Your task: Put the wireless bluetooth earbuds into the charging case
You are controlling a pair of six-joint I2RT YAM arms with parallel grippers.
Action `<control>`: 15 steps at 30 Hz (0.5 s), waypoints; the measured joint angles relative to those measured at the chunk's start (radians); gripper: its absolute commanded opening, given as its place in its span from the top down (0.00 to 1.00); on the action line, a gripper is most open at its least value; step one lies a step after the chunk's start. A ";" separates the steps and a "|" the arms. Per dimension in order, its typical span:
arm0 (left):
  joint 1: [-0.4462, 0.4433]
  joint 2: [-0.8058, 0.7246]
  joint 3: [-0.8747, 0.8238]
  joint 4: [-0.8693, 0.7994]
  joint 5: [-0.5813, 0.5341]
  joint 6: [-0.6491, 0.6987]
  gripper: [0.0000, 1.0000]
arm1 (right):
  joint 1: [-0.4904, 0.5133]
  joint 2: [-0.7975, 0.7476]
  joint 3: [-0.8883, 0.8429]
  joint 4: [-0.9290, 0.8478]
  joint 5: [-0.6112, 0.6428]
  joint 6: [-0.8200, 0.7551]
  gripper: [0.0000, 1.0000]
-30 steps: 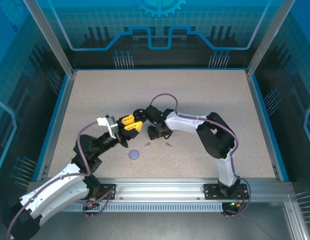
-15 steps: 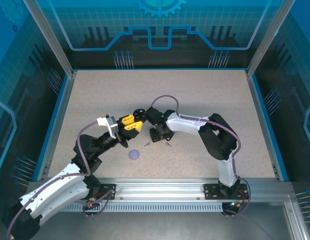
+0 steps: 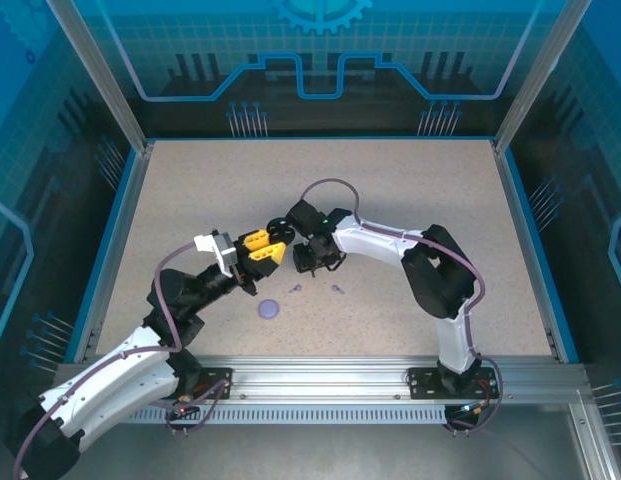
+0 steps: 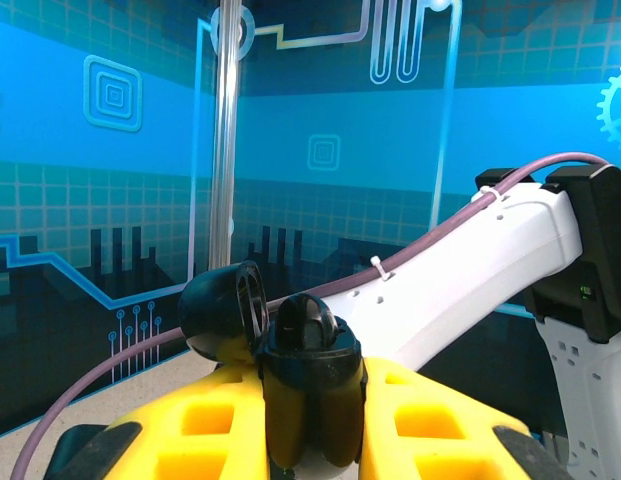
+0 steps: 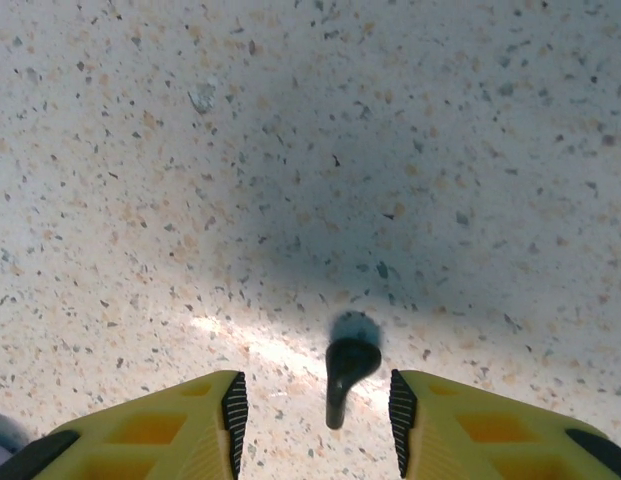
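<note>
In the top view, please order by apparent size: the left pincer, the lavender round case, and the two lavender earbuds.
1. Left pincer, though raised nearer the camera.
2. Lavender round case.
3. Left lavender earbud and right lavender earbud: both tiny, alike, unranked.

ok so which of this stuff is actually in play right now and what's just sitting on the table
In play: black case, lid open, clamped in the left gripper; black earbud between the open right gripper fingers.
Lying about: lavender case; two lavender earbuds, untouched.
</note>
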 measured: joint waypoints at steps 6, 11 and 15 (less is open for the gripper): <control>0.000 -0.012 0.000 0.000 0.000 0.000 0.96 | 0.000 0.045 0.029 -0.030 0.012 0.000 0.57; 0.000 -0.014 0.000 0.000 0.000 0.000 0.96 | 0.000 0.074 0.042 -0.052 0.014 0.000 0.61; 0.000 -0.014 0.000 0.000 0.000 0.000 0.97 | 0.000 0.091 0.049 -0.058 0.014 -0.001 0.63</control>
